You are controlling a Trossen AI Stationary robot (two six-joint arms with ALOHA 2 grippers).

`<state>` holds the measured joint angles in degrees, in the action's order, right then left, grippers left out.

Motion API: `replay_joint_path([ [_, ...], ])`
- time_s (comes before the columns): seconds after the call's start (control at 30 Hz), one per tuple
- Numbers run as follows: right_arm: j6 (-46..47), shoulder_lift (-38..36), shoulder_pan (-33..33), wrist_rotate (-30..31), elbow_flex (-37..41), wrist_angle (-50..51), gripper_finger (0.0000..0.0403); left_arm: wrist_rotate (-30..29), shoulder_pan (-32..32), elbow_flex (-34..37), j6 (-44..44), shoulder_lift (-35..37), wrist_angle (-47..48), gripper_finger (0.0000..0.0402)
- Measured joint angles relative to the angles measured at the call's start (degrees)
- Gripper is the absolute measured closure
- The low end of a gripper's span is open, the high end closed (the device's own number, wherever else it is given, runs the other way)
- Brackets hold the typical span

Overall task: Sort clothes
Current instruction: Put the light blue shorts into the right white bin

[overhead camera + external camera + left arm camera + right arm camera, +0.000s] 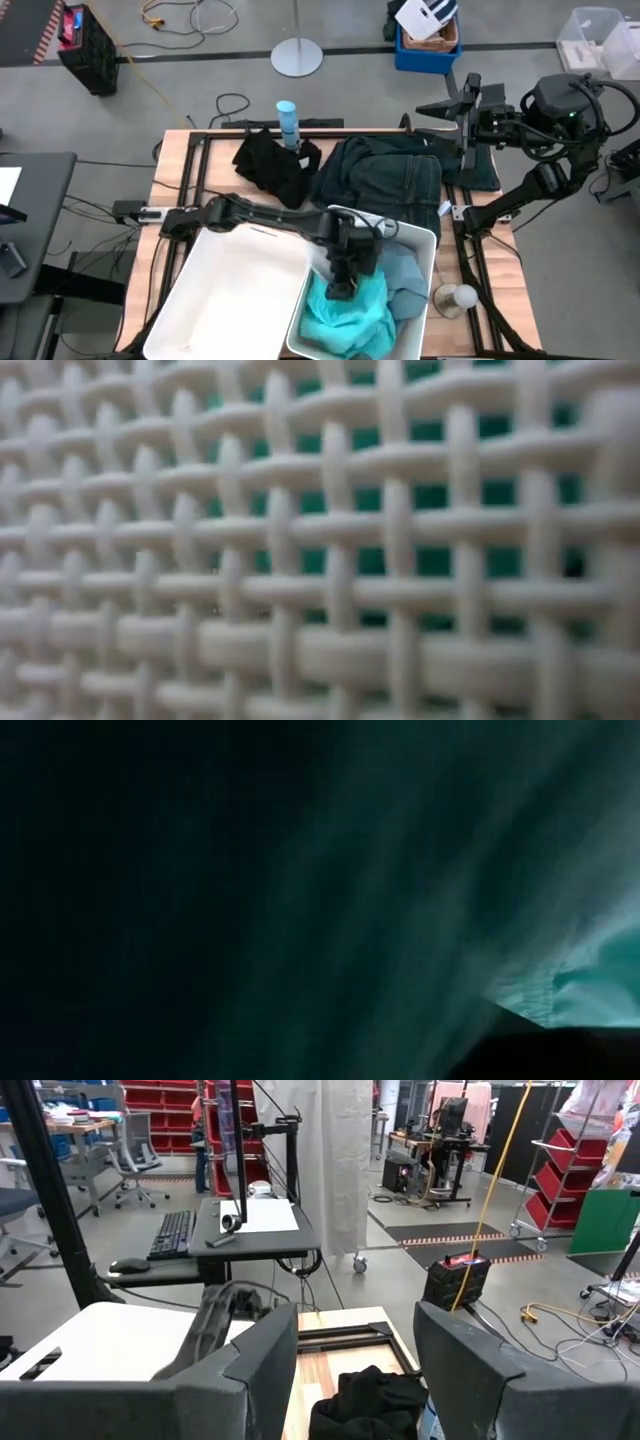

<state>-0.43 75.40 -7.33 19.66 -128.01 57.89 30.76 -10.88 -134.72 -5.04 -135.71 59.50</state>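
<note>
A turquoise garment (345,315) lies heaped in the right white bin (425,240), with a pale grey-blue garment (405,285) beside it. My left gripper (342,288) is down in that bin, slanting onto the top of the turquoise heap. In the left wrist view, turquoise cloth (420,900) fills the picture. A black garment (275,165) and a dark green garment (390,175) lie on the table's far half. My right gripper (355,1350) is raised at the far right (465,105), open, with nothing between its fingers.
The left white bin (230,290) stands next to the right one at the near edge. A slim blue bottle (287,120) stands upright at the far edge, behind the black garment. The bin's lattice wall (300,560) fills the low view. A small white round object (455,297) lies near the right bin.
</note>
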Motion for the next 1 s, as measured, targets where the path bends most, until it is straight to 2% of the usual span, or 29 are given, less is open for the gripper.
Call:
replay_joint_path([
  [0.13,0.22,0.0,0.0,0.0,0.0,-0.02,0.0184,-0.11,-0.62,-0.02,0.31,-3.13,-1.97,0.0291],
  [0.27,1.02,0.35,0.0,0.0,0.0,-0.07,0.0184,-3.83,-0.87,-0.04,0.68,-3.96,-3.15,0.0291],
  [0.4,1.07,0.93,0.0,-0.01,0.02,-0.53,0.0184,-4.04,-0.48,-0.04,0.66,-4.11,-2.8,0.0291],
  [0.5,1.07,1.42,0.0,-0.01,0.02,-1.23,0.0184,-3.04,0.05,-0.1,-0.3,-2.66,-2.07,0.0291],
  [0.6,1.05,1.62,0.0,0.0,0.02,-1.15,0.0184,-5.22,0.37,-0.1,0.26,2.12,-4.57,0.0291],
  [0.73,1.05,1.88,0.0,0.0,0.02,-1.35,0.0184,-13.23,0.45,-0.3,1.7,11.84,-10.76,0.0291],
  [0.83,1.05,1.87,0.0,0.0,0.02,-1.46,0.0184,-25.31,-0.09,-0.32,3.52,17.39,-10.42,0.0291],
  [0.93,1.05,1.86,0.0,-0.02,0.02,-1.47,0.0184,-37.52,-0.3,-0.32,5.22,19.64,-7.64,0.0291],
  [1.0,1.03,1.88,0.0,0.0,0.02,-1.58,0.0184,-38.96,0.3,-0.31,4.63,19.58,-4.84,0.0291],
])
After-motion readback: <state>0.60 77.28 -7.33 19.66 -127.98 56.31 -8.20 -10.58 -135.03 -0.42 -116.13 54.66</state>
